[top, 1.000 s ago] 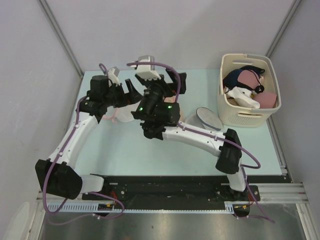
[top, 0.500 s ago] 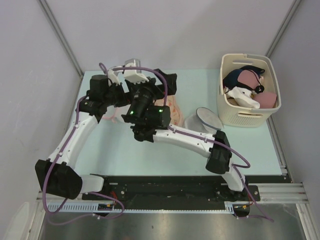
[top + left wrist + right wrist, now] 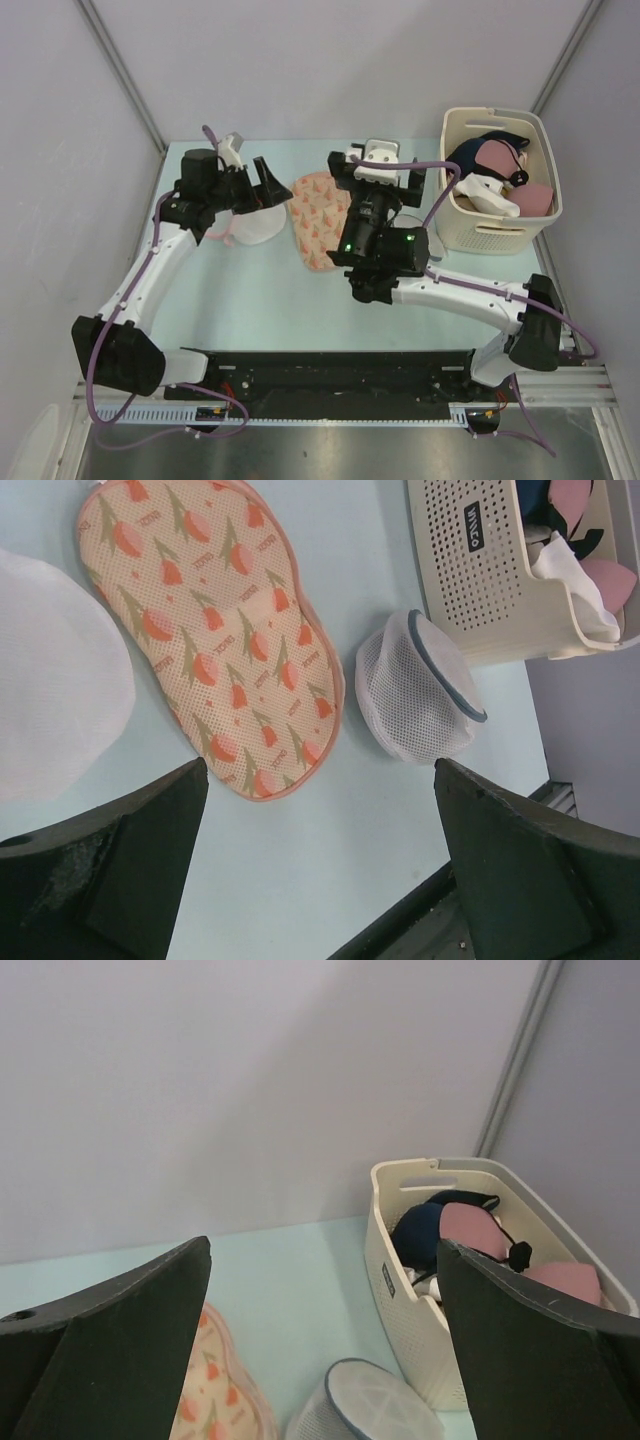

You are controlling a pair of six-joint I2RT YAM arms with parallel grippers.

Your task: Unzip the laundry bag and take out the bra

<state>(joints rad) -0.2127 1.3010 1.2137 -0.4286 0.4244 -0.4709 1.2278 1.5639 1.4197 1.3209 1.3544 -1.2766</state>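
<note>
A flat peach laundry bag with a tulip print [image 3: 318, 220] lies in the middle of the pale green table; it also shows in the left wrist view [image 3: 210, 630]. A white mesh bag [image 3: 256, 224] lies to its left, under my left gripper [image 3: 268, 186], which is open and empty above it. My right gripper [image 3: 375, 172] is open and empty, raised between the printed bag and the basket. A small round white mesh bag with a blue rim [image 3: 415, 695] sits by the basket; the right arm hides it in the top view. No zipper pull shows.
A cream perforated basket [image 3: 535, 215] stands at the back right, holding pink, navy and white bras [image 3: 490, 160]; it also shows in the right wrist view [image 3: 400, 1290]. Grey walls close in the table at the back and both sides.
My right arm has swung from over the bags on the left towards the basket on the right, uncovering the printed bag. The left arm has barely moved.
</note>
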